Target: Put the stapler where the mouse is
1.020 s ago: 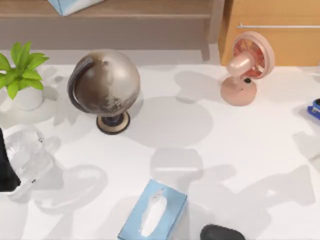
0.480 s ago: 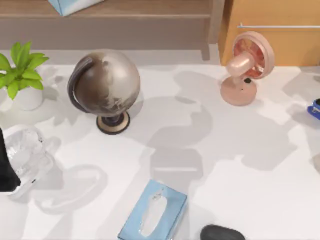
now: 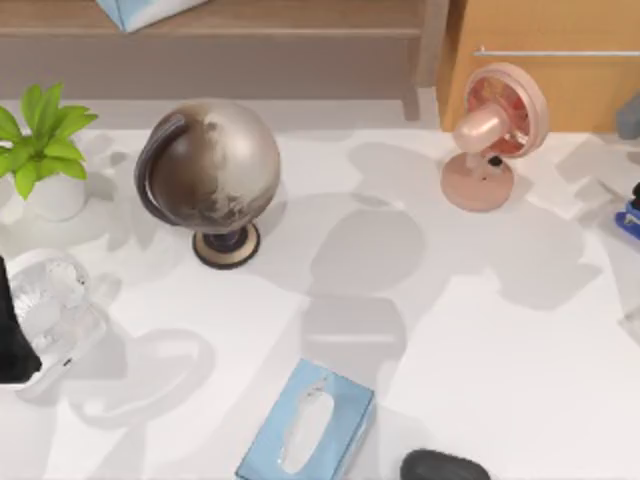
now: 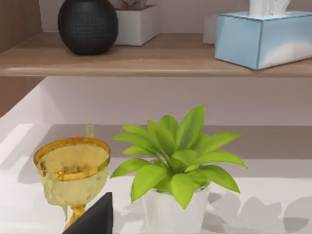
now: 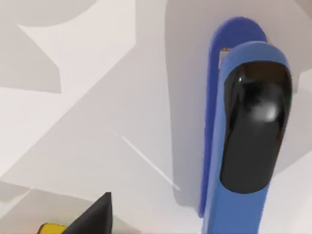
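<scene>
**Right claw over the stapler at the bench's three o'clock edge**

Here we are on the white bench (image 3: 480, 300), and the blue stapler (image 3: 629, 222) sits right at the three o'clock edge, only its end poking into the top view. The right wrist view looks down on it: a long blue body with a glossy black top panel (image 5: 246, 131), lying flat on the bench. A dark tip of the right claw (image 5: 92, 217) shows there, well apart from the stapler; open or closed, I cannot tell.

The mouse (image 3: 445, 466) lies down at five o'clock, dark and rounded, just beside the pale blue tissue box (image 3: 305, 425) at six.

Around the bench: a globe (image 3: 210, 170) at eleven o'clock, a pink desk fan (image 3: 490, 130) at one, a potted plant (image 3: 40, 150) at ten.

The left arm (image 3: 12, 330) is parked at the nine o'clock edge. Its wrist view takes in the plant and a gold goblet (image 4: 73, 170); whether the left claw (image 4: 92, 219) is open or closed, I cannot tell either.
</scene>
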### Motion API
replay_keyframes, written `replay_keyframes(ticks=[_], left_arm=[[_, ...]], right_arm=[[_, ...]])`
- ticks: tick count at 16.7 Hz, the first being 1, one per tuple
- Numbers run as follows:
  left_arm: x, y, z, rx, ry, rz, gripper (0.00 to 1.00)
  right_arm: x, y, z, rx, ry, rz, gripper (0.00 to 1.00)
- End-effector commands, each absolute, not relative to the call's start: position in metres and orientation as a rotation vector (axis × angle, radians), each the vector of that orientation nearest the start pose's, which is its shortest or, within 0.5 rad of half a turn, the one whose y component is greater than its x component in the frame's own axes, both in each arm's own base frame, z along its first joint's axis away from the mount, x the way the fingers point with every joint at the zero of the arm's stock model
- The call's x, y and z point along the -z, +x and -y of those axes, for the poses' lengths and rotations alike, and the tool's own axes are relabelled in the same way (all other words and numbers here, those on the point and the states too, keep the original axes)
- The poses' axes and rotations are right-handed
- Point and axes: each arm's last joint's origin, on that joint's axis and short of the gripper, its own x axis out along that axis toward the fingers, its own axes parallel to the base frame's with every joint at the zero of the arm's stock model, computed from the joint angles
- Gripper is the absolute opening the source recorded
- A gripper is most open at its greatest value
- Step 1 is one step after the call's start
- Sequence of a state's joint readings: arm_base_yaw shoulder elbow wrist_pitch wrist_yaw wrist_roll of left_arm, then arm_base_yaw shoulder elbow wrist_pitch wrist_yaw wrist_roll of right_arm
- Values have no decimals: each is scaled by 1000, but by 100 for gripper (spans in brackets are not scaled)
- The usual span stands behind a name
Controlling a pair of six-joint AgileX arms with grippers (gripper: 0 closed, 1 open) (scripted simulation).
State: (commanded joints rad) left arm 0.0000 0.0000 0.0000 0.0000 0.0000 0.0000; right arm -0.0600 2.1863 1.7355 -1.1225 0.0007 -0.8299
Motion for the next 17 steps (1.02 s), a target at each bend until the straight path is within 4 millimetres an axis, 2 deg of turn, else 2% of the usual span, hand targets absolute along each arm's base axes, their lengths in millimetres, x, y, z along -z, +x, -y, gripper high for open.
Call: replay_keyframes(ticks=[4,10,14,17], left_arm=[[-160,106,1,0,0,0,100],[-160,106,1,0,0,0,100],[-160,106,1,0,0,0,100],[-160,106,1,0,0,0,100]], right_arm=[[-158,424,22,-612,-606,-1486,100],[-115,424,21,-611,-607,-1485,100],[-114,424,21,-612,-607,-1485,100],[-114,424,21,-612,-607,-1485,77]])
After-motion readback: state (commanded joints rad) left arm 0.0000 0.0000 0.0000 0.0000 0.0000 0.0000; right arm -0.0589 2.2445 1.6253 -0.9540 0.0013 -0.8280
